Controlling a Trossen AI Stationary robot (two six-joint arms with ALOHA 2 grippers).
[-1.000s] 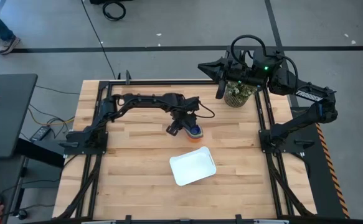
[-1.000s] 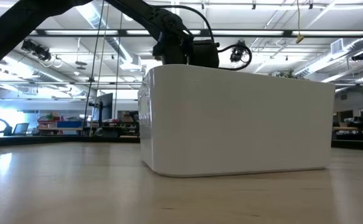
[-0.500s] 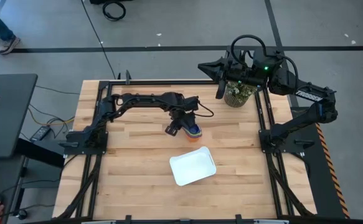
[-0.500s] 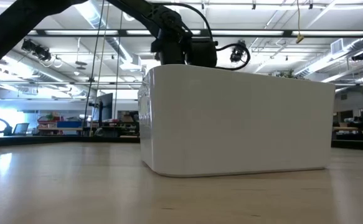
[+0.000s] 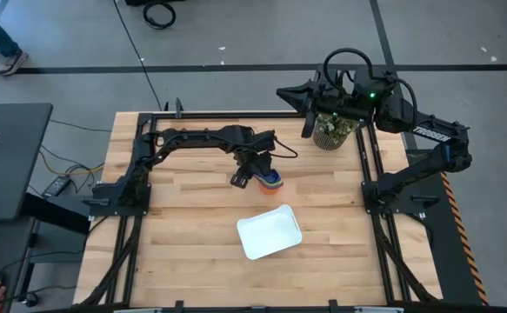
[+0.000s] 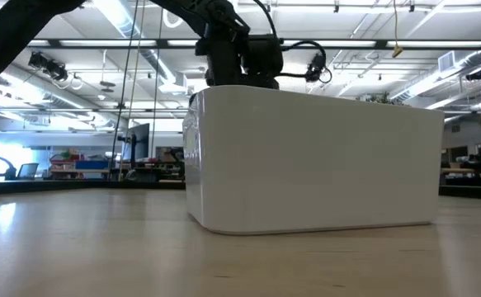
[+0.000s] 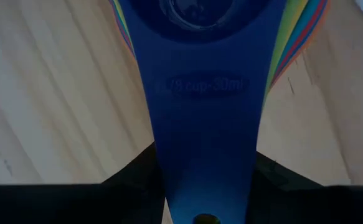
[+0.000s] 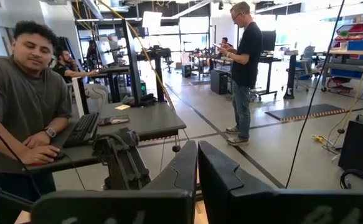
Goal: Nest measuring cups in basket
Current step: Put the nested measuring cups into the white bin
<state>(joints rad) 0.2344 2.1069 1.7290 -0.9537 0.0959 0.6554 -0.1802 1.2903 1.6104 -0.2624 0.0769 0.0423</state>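
From the low view I get almost nothing: the basket (image 6: 314, 161) fills the middle and its white wall hides the cups and the left fingers, leaving only the left arm's wrist above its rim. The left wrist view is too close to show the stack whole; I see the bright blue cup's (image 7: 209, 81) handle running straight between my fingers (image 7: 131, 174), with yellow, green and red edges fanned beside it. Its bowl is cut off at the frame edge.

From above, the left gripper (image 5: 251, 175) sits just beyond the basket's far rim (image 5: 270, 232), clenched on the blue handle, with the nested measuring cups (image 5: 271, 181) touching it on the side toward the plant pot (image 5: 333, 130). The stack is outside the basket, over bare worktop (image 5: 183, 226).

The right gripper (image 8: 197, 163) waits high over the plant pot, fingers pressed together, well apart from the basket. Beyond it a person sits at a desk, another stands.
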